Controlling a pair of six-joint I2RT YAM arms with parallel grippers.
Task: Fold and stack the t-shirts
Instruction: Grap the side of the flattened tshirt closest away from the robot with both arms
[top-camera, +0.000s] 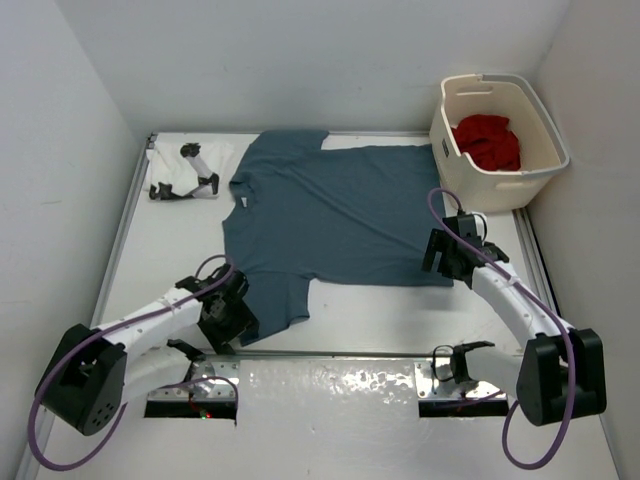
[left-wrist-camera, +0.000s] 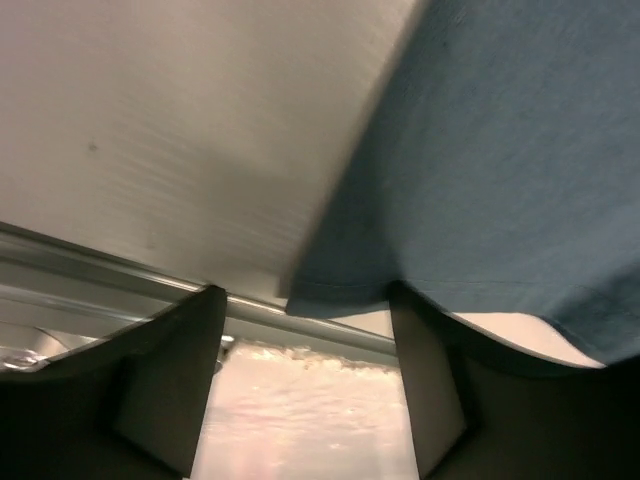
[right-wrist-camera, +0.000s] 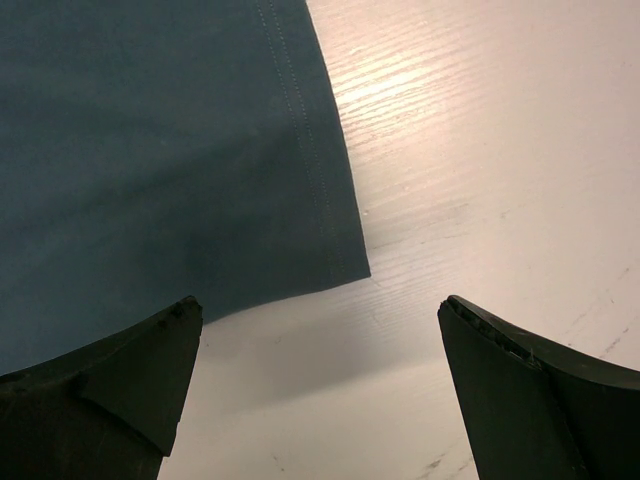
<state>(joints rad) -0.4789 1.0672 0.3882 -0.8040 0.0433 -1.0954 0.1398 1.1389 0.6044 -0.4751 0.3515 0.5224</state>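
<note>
A dusty blue-grey t-shirt lies spread flat across the middle of the table. My left gripper is low at its near-left sleeve. In the left wrist view the sleeve's hemmed corner sits right at the tips of that gripper, whose jaws stand apart with nothing clamped. My right gripper hovers open at the shirt's near-right hem corner, which lies just ahead of the gripper and apart from it. A red t-shirt is bunched in the basket. A white t-shirt lies at the back left.
The cream basket stands at the back right corner. A black-and-white jointed object rests on the white shirt. A metal rail runs along the table's near edge, close under the left gripper. White walls close in on three sides.
</note>
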